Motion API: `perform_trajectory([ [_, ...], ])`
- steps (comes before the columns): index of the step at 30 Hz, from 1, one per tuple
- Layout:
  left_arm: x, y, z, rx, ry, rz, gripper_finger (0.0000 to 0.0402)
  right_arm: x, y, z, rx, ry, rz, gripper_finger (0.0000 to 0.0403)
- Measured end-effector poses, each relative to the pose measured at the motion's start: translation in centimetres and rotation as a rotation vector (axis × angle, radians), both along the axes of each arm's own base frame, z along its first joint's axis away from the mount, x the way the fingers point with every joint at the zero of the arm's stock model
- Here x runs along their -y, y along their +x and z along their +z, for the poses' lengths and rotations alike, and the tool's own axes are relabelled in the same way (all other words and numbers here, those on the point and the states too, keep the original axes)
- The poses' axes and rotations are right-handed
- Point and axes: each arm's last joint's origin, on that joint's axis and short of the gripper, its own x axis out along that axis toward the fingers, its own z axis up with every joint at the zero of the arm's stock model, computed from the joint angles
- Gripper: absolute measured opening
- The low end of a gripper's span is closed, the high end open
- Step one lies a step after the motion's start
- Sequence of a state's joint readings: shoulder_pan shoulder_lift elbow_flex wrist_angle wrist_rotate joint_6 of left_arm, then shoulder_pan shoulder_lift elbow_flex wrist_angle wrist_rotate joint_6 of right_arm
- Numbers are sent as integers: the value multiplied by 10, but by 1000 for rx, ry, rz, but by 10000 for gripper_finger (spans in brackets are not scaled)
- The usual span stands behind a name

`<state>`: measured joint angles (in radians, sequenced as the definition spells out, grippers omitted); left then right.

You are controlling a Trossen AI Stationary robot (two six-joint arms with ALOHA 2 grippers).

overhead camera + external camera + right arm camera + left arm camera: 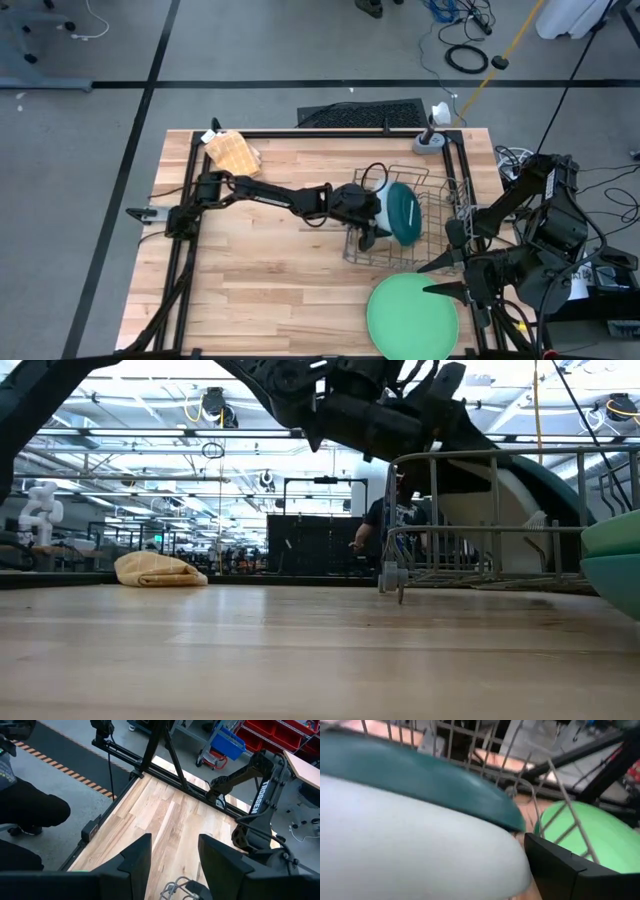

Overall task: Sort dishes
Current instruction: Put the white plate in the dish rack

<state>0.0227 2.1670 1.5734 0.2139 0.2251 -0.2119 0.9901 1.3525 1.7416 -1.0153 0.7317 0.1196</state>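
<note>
A small pale grey-white plate [410,840] stands on edge in the wire rack [440,192], with a dark teal plate [406,212] standing right behind it. My left gripper [368,222] reaches into the rack from the table's left and is still part open at the pale plate. A large light green plate [412,315] lies flat on the table near the front edge. My right gripper [175,845] is open and empty, hovering at the right edge beside the light green plate [600,840]. No large dark green plate shows. My left gripper has the pale plate's rim [517,865] between its fingers. One finger [560,870] shows against the plate's edge, and the plate hides the other. The fingers come from the table's left. The plate stands tilted in the rack [480,530], against the teal plate [435,780].
A tan waffle cloth [232,152] lies bunched at the table's far left corner and also shows in the low view [160,570]. A dark frame runs around the table [300,132]. Bare wood lies left of the rack and in the middle [270,270].
</note>
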Motion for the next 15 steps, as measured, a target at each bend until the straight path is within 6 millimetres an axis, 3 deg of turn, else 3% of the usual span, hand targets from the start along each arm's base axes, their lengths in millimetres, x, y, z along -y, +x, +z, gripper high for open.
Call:
perform_trajectory([
  [15, 11, 4, 12, 129, -2, 22, 222, 0, 0, 0, 2, -9, 4, 155],
])
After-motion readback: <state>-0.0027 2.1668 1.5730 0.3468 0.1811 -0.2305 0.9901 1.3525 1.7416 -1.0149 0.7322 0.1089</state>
